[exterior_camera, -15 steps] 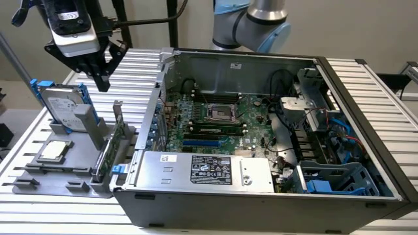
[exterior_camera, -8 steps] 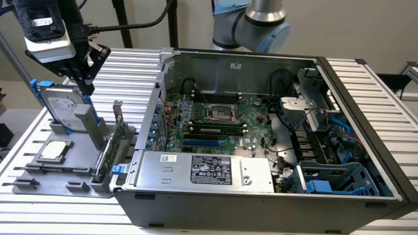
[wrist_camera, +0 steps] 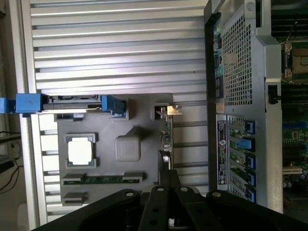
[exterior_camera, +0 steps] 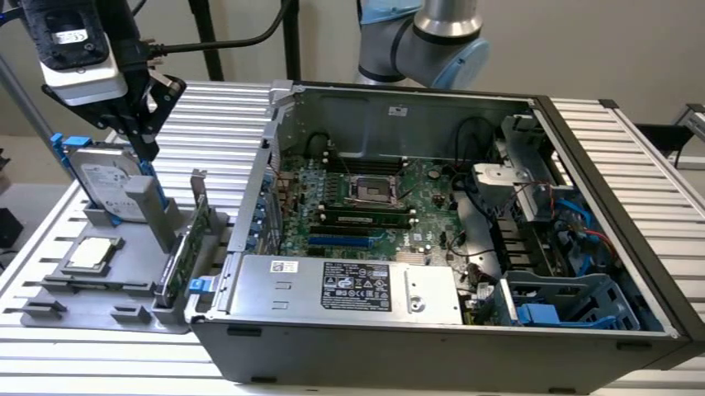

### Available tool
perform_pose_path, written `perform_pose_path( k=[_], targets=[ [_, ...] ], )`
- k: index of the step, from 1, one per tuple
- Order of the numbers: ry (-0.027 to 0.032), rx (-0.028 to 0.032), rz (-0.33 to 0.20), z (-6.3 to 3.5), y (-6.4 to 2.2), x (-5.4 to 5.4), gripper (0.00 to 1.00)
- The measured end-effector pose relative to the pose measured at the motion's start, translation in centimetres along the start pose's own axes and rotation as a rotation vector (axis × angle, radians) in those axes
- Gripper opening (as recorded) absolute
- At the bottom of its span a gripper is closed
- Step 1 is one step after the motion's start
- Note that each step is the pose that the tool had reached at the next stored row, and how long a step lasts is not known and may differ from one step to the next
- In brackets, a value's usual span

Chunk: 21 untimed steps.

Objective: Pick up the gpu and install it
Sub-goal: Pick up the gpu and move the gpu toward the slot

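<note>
- One gpu [exterior_camera: 182, 252] stands on its long edge in a slot of the grey fixture tray [exterior_camera: 66, 307], just beside the open computer case [exterior_camera: 441, 351], on the exterior view's left of it. It is not yet picked up.
- Its silver end bracket [exterior_camera: 200, 191] points upward at the far end. From the wrist view we see the card [wrist_camera: 168, 137] edge-on, as a thin strip.
- Handling, our judgement: light, stiff and thin, but fragile. The green board carries small parts and an exposed connector edge, so squeezing the faces hard or twisting could do damage.
- Best hold, our judgement: across the free top edge of the board near its middle, clear of the bracket and the connector edge. The bracket's smooth metal would likely slip.
- Gripper [exterior_camera: 145, 148] hangs in the air above the tray, over the card and apart from it. It carries nothing, and it is shut.
- In the wrist view, the gripper [wrist_camera: 168, 174] lines up roughly with the card's length.
- Neighbours on the tray: the hard drive with blue rails, upright, and a square processor chip [exterior_camera: 92, 253] lying flat.
- Case interior is exposed, with the motherboard [exterior_camera: 375, 198] showing.
</note>
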State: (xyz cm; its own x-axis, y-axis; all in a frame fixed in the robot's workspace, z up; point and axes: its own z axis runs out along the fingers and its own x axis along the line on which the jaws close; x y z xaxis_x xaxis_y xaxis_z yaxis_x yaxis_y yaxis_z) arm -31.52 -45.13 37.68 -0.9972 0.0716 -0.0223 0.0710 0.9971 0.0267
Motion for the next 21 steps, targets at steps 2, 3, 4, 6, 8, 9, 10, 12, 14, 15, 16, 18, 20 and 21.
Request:
perform_pose_path(
  k=[2, 3, 4, 6, 8, 9, 10, 12, 14, 15, 16, 18, 20, 21],
  targets=[
    [0.0, 0.0, 0.0, 0.0, 0.0, 0.0, 0.11],
    [0.0, 0.0, 0.0, 0.0, 0.0, 0.0, 0.11],
    [0.0, 0.0, 0.0, 0.0, 0.0, 0.0, 0.11],
    [0.0, 0.0, 0.0, 0.0, 0.0, 0.0, 0.11],
    [0.0, 0.0, 0.0, 0.0, 0.0, 0.0, 0.11],
    [0.0, -0.0001, 0.0, 0.0, 0.0, 0.0, 0.11],
    [0.0, 0.0, 0.0, 0.0, 0.0, 0.0, 0.11],
    [0.0, 0.0, 0.0, 0.0, 0.0, 0.0, 0.18],
    [0.0, 0.0, 0.0, 0.0, 0.0, 0.0, 0.3],
    [0.0, 0.0, 0.0, 0.0, 0.0, 0.0, 0.3],
    [0.0001, 0.0, 0.0, 0.0, 0.0, 0.0, 0.36],
    [0.0001, 0.0001, 0.0, 0.05, -0.02, 0.01, 0.42],
    [0.0001, 0.0, 0.0, 0.26, -0.1, 0.0, 0.48],
    [0.0001, 0.0, 0.0, 0.42, -0.14, 0.0, 0.48]
  ],
)
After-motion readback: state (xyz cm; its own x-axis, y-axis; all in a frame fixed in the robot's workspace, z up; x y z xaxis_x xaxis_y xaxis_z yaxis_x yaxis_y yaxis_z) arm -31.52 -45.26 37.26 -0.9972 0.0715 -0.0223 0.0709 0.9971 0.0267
